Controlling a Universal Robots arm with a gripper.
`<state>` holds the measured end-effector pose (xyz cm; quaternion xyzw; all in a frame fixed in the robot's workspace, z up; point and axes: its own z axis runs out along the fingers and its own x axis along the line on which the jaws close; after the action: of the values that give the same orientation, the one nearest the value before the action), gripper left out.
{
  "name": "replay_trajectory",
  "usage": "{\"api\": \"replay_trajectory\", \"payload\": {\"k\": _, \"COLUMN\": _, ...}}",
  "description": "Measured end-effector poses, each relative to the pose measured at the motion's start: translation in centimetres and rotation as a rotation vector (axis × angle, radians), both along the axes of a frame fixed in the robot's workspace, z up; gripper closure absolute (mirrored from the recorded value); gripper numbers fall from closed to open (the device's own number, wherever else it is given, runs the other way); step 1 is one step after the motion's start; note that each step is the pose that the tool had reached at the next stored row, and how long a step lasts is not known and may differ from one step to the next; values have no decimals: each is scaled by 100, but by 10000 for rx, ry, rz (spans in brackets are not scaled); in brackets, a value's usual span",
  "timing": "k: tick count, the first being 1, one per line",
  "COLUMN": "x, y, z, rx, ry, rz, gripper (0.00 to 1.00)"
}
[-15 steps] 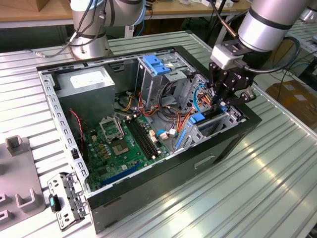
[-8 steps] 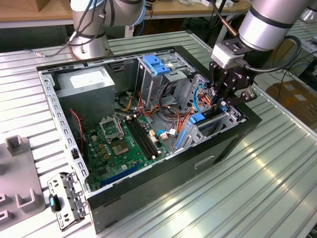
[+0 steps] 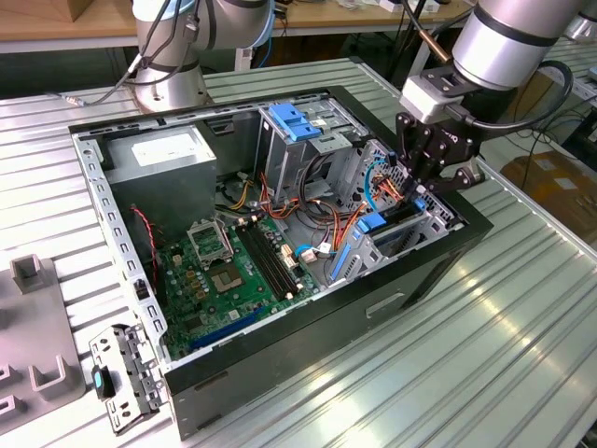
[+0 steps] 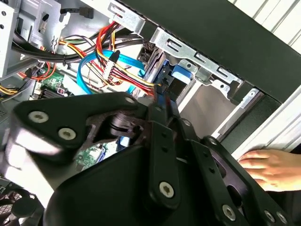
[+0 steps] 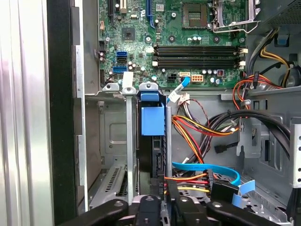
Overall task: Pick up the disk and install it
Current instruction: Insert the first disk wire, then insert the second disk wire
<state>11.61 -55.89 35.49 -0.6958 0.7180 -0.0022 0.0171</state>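
The disk (image 3: 378, 224) stands on edge in a slot of the drive cage at the front corner of the open computer case (image 3: 308, 336), on the exterior view's right. Its light-blue carrier (image 5: 153, 120) and dark body run down between the cage's metal walls in the first wrist view. My gripper (image 3: 422, 191) hangs over that cage, shut, its tips (image 5: 168, 186) right at the disk's near end. In the second wrist view the black fingers (image 4: 163, 104) lie together and point at the blue carrier end (image 4: 181, 77). Whether they touch it I cannot tell.
Orange, yellow and blue cables (image 5: 202, 132) crowd the space beside the cage. The motherboard (image 3: 224, 271), power supply (image 3: 168, 154) and a tall cage with a blue bracket (image 3: 294, 121) fill the case. A person's hand (image 4: 270, 167) rests outside it. A metal bracket (image 3: 126, 373) lies on the table.
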Motion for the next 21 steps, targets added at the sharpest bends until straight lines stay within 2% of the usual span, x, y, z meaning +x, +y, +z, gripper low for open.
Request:
{"api": "replay_trajectory", "payload": {"k": 1, "x": 0, "y": 0, "z": 0, "rx": 0, "ry": -1, "rz": 0, "gripper": 89}}
{"api": "replay_trajectory", "payload": {"k": 11, "x": -7, "y": -1, "z": 0, "rx": 12, "ry": 0, "rz": 0, "gripper": 89}}
{"api": "replay_trajectory", "payload": {"k": 12, "x": -19, "y": 0, "z": 0, "rx": 11, "ry": 0, "rz": 0, "gripper": 89}}
{"api": "replay_trajectory", "payload": {"k": 14, "x": -108, "y": -1, "z": 0, "rx": 16, "ry": 0, "rz": -1, "gripper": 89}}
{"api": "replay_trajectory", "payload": {"k": 17, "x": -114, "y": -1, "z": 1, "rx": 17, "ry": 0, "rz": 0, "gripper": 89}}
{"api": "replay_trajectory", "payload": {"k": 20, "x": -114, "y": -1, "z": 27, "rx": 14, "ry": 26, "rz": -1, "gripper": 89}}
{"api": "replay_trajectory", "payload": {"k": 21, "x": -114, "y": 0, "z": 53, "rx": 14, "ry": 29, "rz": -1, "gripper": 89}}
